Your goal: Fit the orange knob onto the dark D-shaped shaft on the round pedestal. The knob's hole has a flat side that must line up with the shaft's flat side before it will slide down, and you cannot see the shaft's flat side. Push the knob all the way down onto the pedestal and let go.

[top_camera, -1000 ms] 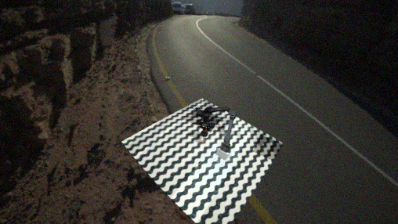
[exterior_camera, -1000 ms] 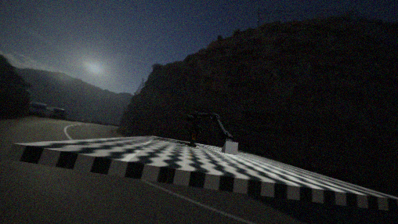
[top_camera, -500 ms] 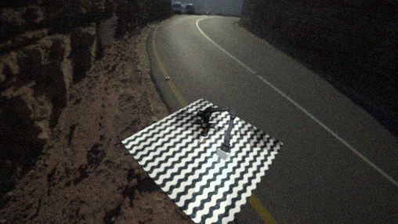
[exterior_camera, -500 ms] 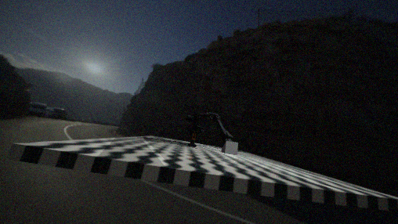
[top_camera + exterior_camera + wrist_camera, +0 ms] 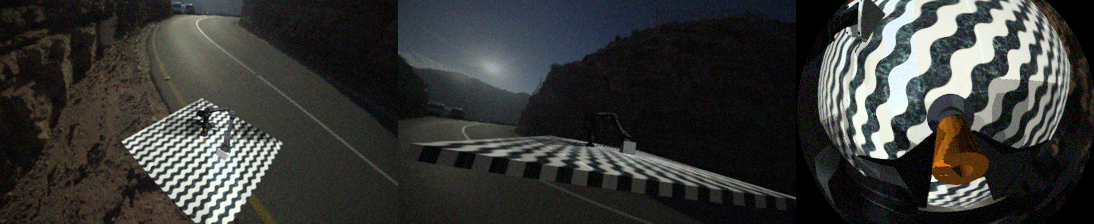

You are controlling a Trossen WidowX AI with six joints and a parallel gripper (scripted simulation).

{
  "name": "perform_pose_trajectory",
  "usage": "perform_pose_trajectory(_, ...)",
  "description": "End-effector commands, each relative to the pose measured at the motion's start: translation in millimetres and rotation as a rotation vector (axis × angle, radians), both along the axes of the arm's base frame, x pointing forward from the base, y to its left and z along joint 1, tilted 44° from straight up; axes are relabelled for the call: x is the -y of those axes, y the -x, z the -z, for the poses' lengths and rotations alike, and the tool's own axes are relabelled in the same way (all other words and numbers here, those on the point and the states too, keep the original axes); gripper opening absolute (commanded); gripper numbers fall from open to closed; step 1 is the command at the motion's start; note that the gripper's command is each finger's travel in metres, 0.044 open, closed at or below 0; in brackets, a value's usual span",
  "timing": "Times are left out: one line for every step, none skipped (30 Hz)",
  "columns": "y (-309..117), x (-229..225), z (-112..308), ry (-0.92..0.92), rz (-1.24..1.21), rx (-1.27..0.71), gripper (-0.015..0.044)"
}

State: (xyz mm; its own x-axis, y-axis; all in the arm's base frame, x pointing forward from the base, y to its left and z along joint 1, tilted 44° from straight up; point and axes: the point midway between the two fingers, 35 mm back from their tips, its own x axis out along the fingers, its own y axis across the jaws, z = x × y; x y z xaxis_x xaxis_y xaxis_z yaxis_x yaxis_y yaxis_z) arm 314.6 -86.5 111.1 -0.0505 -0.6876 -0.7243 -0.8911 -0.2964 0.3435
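Note:
The orange knob (image 5: 205,130) (image 5: 592,138) (image 5: 963,172) is held upright between the fingers of my gripper (image 5: 958,150), which is shut on it. The round dark pedestal (image 5: 204,135) (image 5: 590,145) (image 5: 939,107) stands on the table right at the knob's far end. In the wrist view the knob overlaps the pedestal's near part. The shaft is hidden behind the knob and fingers. I cannot tell whether the knob touches the pedestal or how far down the shaft it sits.
The arm's pale base block (image 5: 222,153) (image 5: 629,147) stands on the wavy black-and-white table top (image 5: 188,172) (image 5: 547,158) (image 5: 961,87), to the right of the pedestal in the top and exterior views. The arm reaches over from it. The scene is dim and grainy.

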Motion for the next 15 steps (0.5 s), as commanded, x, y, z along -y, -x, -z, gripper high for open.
perform_pose_trajectory(-3.8,-0.6,0.1,-0.005,-0.055,-0.048,0.0)
perform_pose_trajectory(-3.8,-0.4,0.3,-0.005,-0.055,-0.048,0.0)
perform_pose_trajectory(-3.6,-0.1,0.4,-0.005,-0.055,-0.048,0.0)
perform_pose_trajectory(-3.3,0.2,0.6,-0.004,-0.055,-0.048,0.0)
perform_pose_trajectory(-3.1,0.4,0.7,-0.004,-0.055,-0.048,0.0)
perform_pose_trajectory(-3.0,0.6,0.8,-0.004,-0.055,-0.048,0.0)
perform_pose_trajectory(-3.0,0.7,0.8,-0.004,-0.055,-0.048,0.0)
perform_pose_trajectory(-2.8,0.7,0.7,-0.004,-0.055,-0.048,0.0)
perform_pose_trajectory(-2.6,0.8,0.6,-0.004,-0.055,-0.048,0.0)
perform_pose_trajectory(-2.4,0.8,0.6,-0.004,-0.055,-0.048,0.0)
perform_pose_trajectory(-2.1,0.8,0.6,-0.004,-0.055,-0.048,0.0)
perform_pose_trajectory(-1.9,0.8,0.5,-0.004,-0.055,-0.048,0.0)
perform_pose_trajectory(-1.6,0.8,0.5,-0.004,-0.055,-0.048,0.0)
perform_pose_trajectory(-1.3,0.8,0.4,-0.004,-0.055,-0.048,0.0)
perform_pose_trajectory(-0.8,0.8,0.3,-0.004,-0.055,-0.048,0.0)
